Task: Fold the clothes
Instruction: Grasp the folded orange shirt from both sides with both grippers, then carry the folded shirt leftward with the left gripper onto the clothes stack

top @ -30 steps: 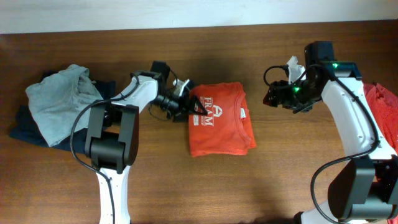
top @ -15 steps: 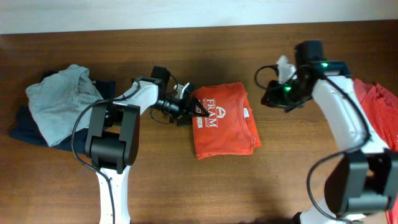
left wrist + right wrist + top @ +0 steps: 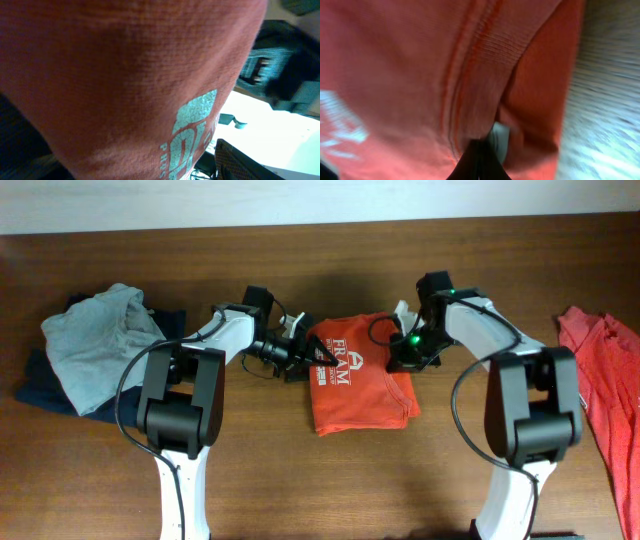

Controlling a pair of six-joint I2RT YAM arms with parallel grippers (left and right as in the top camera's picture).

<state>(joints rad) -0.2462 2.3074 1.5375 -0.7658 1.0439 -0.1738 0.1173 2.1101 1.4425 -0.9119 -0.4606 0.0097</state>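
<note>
A folded orange T-shirt (image 3: 358,390) with white lettering lies in the middle of the table. My left gripper (image 3: 316,354) is at its left edge, fingers spread, with a flap of the orange cloth over and between them. In the left wrist view the shirt (image 3: 125,75) fills much of the frame and partly hides the fingers. My right gripper (image 3: 401,357) rests on the shirt's right edge. Its dark fingers (image 3: 480,155) are pressed together against the shirt (image 3: 395,75), by the collar and the white label (image 3: 500,134).
A grey garment (image 3: 98,338) lies piled on a dark navy one (image 3: 40,380) at the far left. A red garment (image 3: 600,380) is spread at the right edge. Both arms reach in over the table's middle from the near side.
My right arm has swung left from beside the shirt onto its right edge, and its jaws have closed. The shirt has shifted slightly. The left gripper has stayed at the left edge.
</note>
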